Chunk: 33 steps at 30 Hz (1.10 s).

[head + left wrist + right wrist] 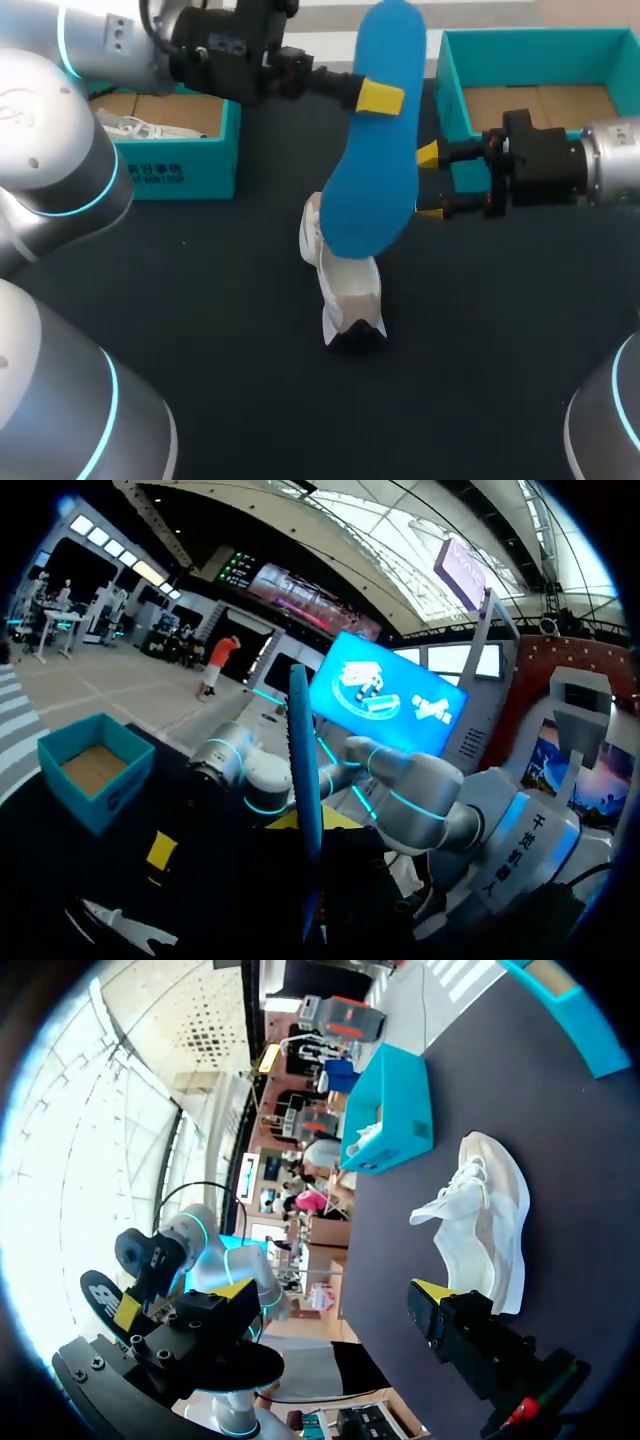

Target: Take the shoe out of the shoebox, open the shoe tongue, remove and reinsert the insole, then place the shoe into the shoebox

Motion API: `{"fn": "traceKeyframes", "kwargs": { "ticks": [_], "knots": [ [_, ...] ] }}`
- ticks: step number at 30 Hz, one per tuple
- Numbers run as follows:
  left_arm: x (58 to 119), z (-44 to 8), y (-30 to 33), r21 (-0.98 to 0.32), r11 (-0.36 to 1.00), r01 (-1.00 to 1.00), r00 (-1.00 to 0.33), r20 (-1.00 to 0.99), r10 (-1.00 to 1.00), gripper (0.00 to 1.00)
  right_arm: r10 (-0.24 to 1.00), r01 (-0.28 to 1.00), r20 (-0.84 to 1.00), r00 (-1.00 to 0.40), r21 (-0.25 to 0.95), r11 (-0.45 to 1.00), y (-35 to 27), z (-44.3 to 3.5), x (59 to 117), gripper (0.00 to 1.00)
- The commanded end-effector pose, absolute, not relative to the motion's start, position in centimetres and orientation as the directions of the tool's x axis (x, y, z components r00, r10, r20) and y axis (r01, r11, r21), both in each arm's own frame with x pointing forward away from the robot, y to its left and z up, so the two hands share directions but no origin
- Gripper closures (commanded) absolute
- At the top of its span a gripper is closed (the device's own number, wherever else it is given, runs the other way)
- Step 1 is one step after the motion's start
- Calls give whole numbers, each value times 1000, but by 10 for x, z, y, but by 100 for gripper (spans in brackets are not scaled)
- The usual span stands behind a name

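Note:
My left gripper (380, 97) is shut on a blue insole (375, 170) and holds it upright above the table's middle. In the left wrist view the insole (303, 770) shows edge-on, rising out of the gripper. Below it a white shoe (343, 285) lies on the dark table, also seen in the right wrist view (482, 1210). My right gripper (430, 182) stands open just right of the insole's lower half, apart from it, with nothing between its fingers (435, 1292). From the right wrist the left gripper (126, 1312) shows far off with the insole.
A teal shoebox (185, 170) at the back left holds another white shoe (140, 128). A second teal shoebox (455, 110) at the back right shows only its cardboard bottom. The table's front is dark cloth.

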<state>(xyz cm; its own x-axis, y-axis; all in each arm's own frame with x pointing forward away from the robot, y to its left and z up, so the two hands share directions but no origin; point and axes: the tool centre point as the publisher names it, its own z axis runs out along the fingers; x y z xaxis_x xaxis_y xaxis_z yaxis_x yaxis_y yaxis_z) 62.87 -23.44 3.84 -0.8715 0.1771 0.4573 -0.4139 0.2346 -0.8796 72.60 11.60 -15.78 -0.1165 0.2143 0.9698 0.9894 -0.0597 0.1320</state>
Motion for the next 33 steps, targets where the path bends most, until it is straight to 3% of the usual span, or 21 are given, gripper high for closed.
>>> {"fn": "traceKeyframes", "kwargs": {
  "ticks": [1, 7, 10, 12, 16, 18, 20, 22, 33],
  "knots": [
    [634, 28, -226, -978, 180, 107, -972, -65, 226, 100, 216, 990, 970, -115, 131, -60, 118, -158, 727, 0],
    [646, 15, -219, -874, 81, 480, -862, -452, 228, 100, 216, 990, 970, -115, 131, -60, 118, -158, 727, 0],
    [653, 12, -215, -729, -9, 684, -706, -666, 241, 100, 216, 990, 970, -115, 131, -60, 118, -158, 727, 0],
    [657, 12, -214, -680, -48, 731, -659, -723, 209, 100, 216, 990, 970, -115, 131, -60, 118, -158, 727, 0],
    [665, 13, -213, -453, -124, 883, -430, -886, 174, 100, 216, 990, 970, -115, 131, -60, 118, -158, 727, 0],
    [666, 13, -213, -421, -149, 895, -398, -903, 163, 100, 216, 990, 970, -115, 131, -60, 118, -158, 727, 0],
    [665, 13, -213, -475, -123, 872, -455, -877, 156, 100, 216, 990, 970, -115, 131, -60, 118, -158, 727, 0],
    [661, 23, -215, -634, -120, 764, -630, -773, 70, 100, 216, 990, 970, -115, 131, -60, 118, -158, 727, 0],
    [661, 23, -215, -634, -120, 764, -630, -773, 70, 100, 216, 990, 970, -115, 131, -60, 118, -158, 727, 0]
  ]
}}
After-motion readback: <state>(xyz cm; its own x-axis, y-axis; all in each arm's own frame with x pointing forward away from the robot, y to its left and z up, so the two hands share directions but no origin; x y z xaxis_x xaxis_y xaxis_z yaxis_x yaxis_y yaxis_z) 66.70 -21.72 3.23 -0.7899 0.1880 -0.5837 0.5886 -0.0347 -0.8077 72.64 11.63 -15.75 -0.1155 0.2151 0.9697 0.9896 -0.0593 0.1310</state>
